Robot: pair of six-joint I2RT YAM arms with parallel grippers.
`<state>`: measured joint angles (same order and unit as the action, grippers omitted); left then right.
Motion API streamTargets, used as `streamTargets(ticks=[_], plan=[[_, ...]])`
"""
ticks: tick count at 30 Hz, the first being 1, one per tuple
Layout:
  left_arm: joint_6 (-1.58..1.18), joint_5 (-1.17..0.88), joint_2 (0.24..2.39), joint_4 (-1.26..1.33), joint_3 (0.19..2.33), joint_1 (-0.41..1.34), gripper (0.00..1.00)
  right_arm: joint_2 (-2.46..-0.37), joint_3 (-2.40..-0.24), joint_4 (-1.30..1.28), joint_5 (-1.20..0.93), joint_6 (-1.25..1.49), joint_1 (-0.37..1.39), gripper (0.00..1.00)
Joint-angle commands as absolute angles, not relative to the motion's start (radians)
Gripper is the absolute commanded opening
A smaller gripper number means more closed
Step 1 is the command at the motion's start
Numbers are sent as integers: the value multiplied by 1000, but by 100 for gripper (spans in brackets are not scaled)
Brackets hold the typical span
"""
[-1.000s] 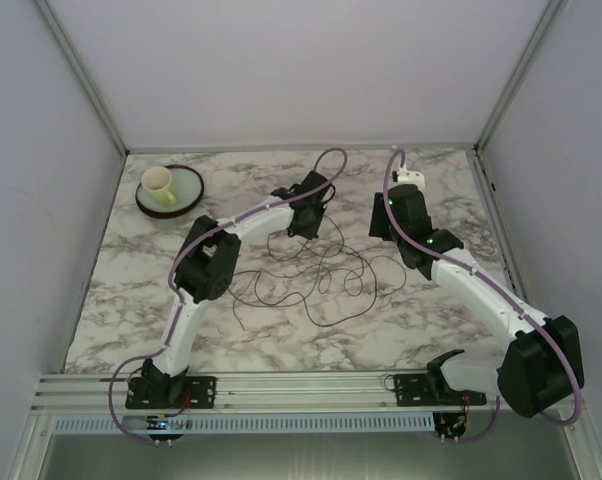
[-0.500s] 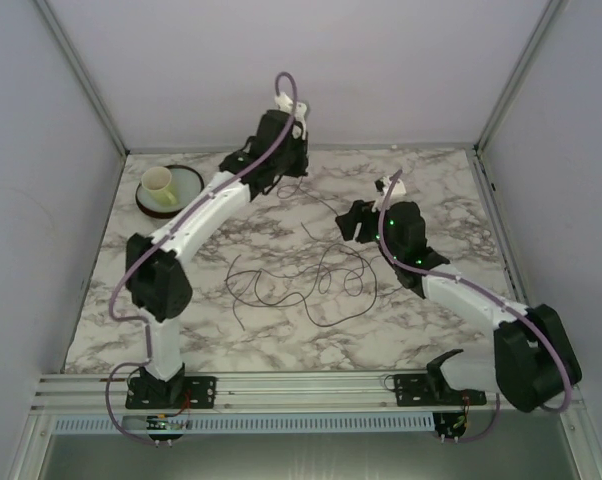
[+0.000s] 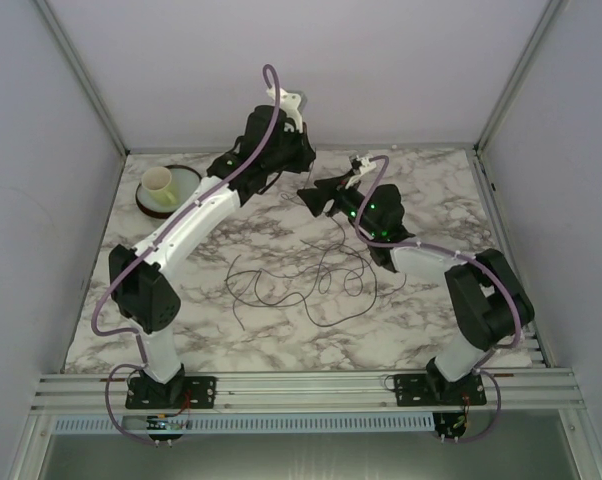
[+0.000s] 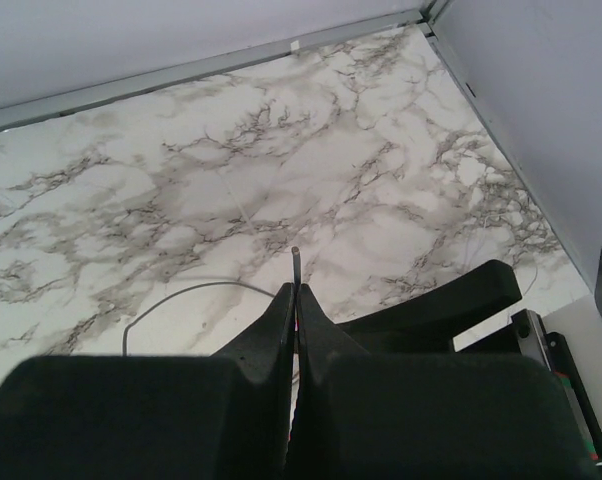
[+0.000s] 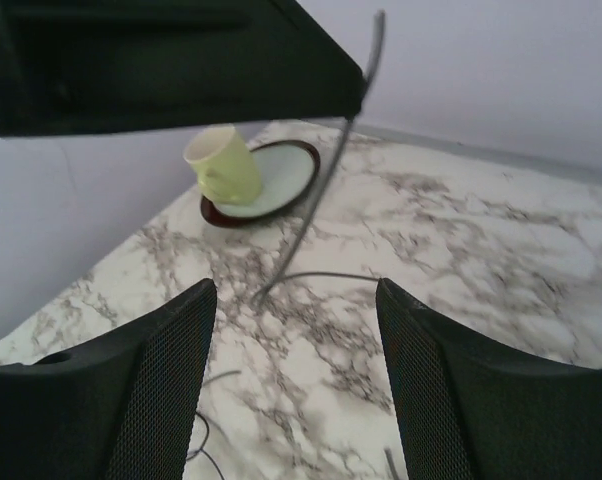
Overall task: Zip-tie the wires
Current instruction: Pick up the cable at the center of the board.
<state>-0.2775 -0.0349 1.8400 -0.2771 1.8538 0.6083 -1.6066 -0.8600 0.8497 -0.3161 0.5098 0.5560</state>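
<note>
The wires [image 3: 303,283] lie in loose loops in the middle of the table [image 3: 401,335], but one strand [image 5: 316,195] now rises from the tangle toward the far side. A second ago the left gripper [image 4: 294,295] was low over the loops. It has since moved up and to the far side, and it takes the strand with it. Its jaws are fully closed on the strand, whose tip sticks out just past the fingertips.

The right gripper [image 5: 293,295] has swung in from the right and now faces the left one, near but not touching. Its jaws have widened to a clear gap and hold nothing; the strand hangs ahead of them, untouched. This probably prepares a handover, or a gathering of the wires. No zip tie is visible. A cup [image 3: 159,183] stands at the far left.
</note>
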Motion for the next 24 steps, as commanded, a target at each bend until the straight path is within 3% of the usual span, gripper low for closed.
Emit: streamTargets(ticks=[1,6,8,13,16,17,20,24], plan=[[-291,-52,1816,-256,1867,608,0,-1666,-926,1035,-414,560,571,65],[-300,-71,1799,-257,1868,609,0,-1716,-946,1077,-405,581,572,60],[-303,-76,1789,-253,1862,608,0,-1733,-961,1078,-400,578,570,47],[-315,-97,1769,-246,1854,607,0,-1733,-973,1074,-416,569,566,4],[-325,-105,1754,-224,1828,607,0,-1706,-967,1036,-405,556,562,0],[-328,-105,1747,-217,1814,606,2,-1696,-963,1019,-397,551,562,0],[-334,-101,1729,-203,1776,605,42,-1674,-953,977,-381,537,560,0],[-347,-111,1711,-176,1713,605,56,-1669,-953,960,-380,543,558,0]])
